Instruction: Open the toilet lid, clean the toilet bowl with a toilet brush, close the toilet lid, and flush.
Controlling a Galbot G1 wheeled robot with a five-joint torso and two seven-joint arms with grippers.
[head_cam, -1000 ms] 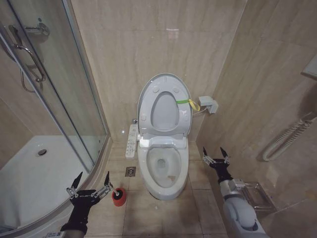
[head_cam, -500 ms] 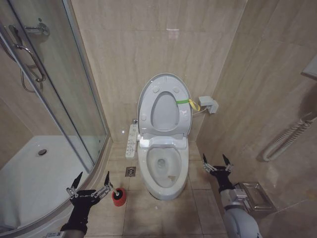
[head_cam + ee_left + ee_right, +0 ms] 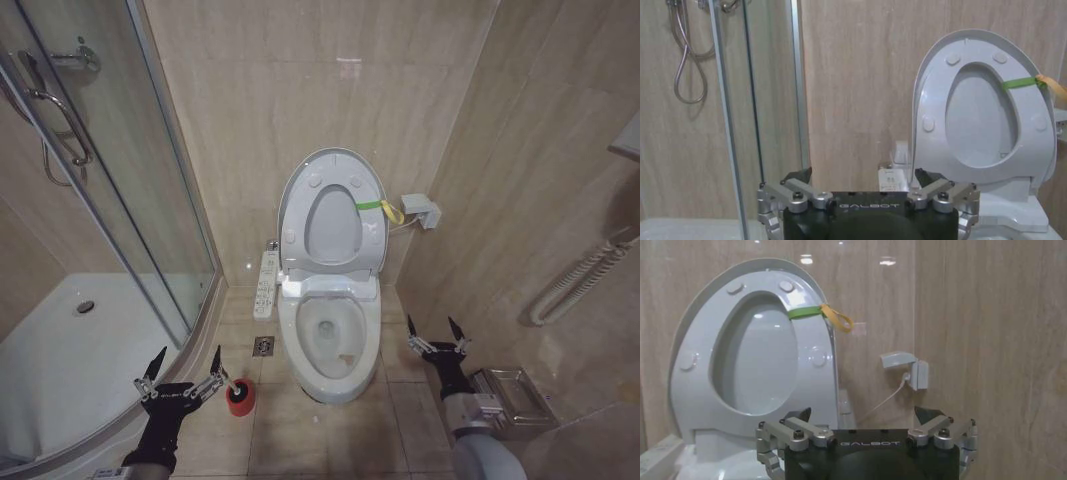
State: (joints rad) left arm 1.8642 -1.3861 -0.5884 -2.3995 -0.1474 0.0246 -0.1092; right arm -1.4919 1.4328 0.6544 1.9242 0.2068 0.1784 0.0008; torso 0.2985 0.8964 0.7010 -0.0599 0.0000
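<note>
The left gripper (image 3: 182, 367), a black claw with silver knuckle joints and two dark pointed fingers, sits low on the robot's left, fingers spread wide and pointing forward. The right gripper (image 3: 434, 332), of the same build on a pale grey forearm, is held low on the right, its fingers likewise parted.

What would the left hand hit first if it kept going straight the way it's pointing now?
Likely the tiled back wall, between the shower glass and the raised toilet lid. The open left hand aims there, though the white button panel may come first; depth is unclear.
</note>
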